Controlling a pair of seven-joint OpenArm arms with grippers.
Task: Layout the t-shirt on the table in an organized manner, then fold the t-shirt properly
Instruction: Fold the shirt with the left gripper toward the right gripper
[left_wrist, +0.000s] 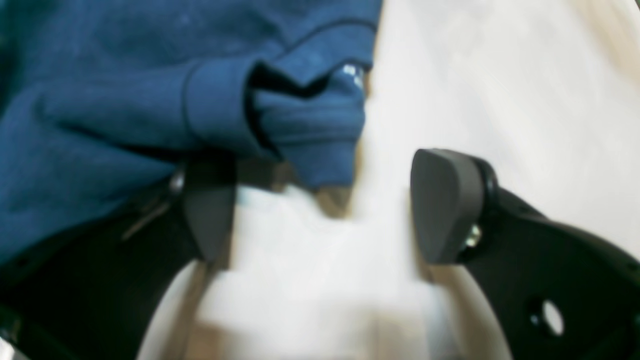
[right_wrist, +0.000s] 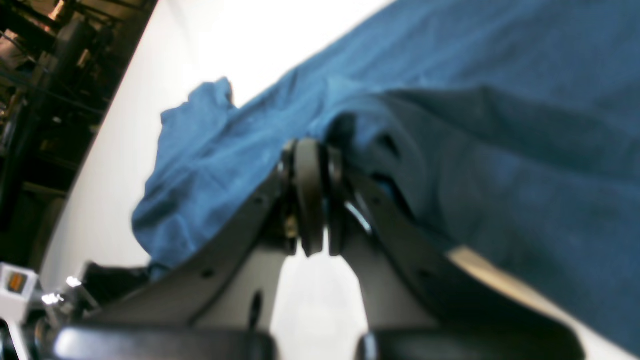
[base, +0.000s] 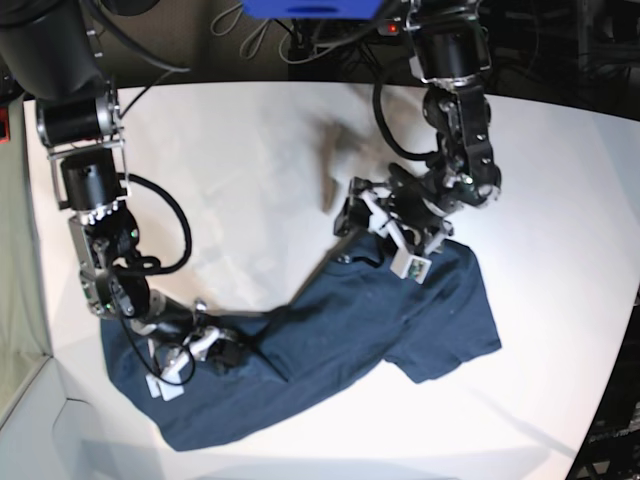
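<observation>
The right gripper (right_wrist: 315, 200) is shut tight, and a fold of the t-shirt (right_wrist: 450, 125) is pinched between its pads. In the base view this gripper (base: 225, 352) is seen low on the left, on the lower part of the t-shirt (base: 330, 345).

The left gripper (left_wrist: 320, 205) is spread wide, and nothing is held in it. One finger (left_wrist: 445, 205) is seen over bare table (left_wrist: 525, 100); the other is tucked under the cloth edge. The rolled sleeve hem (left_wrist: 300, 115) is seen just past the fingertips. In the base view this gripper (base: 375, 222) is found at the top edge of the shirt.

The shirt is spread slantwise across the white table (base: 230, 170), bunched and creased, with one sleeve (base: 440, 350) stuck out to the right. Wide bare table is left above the shirt and to the right. The lower hem is laid near the table's front edge.
</observation>
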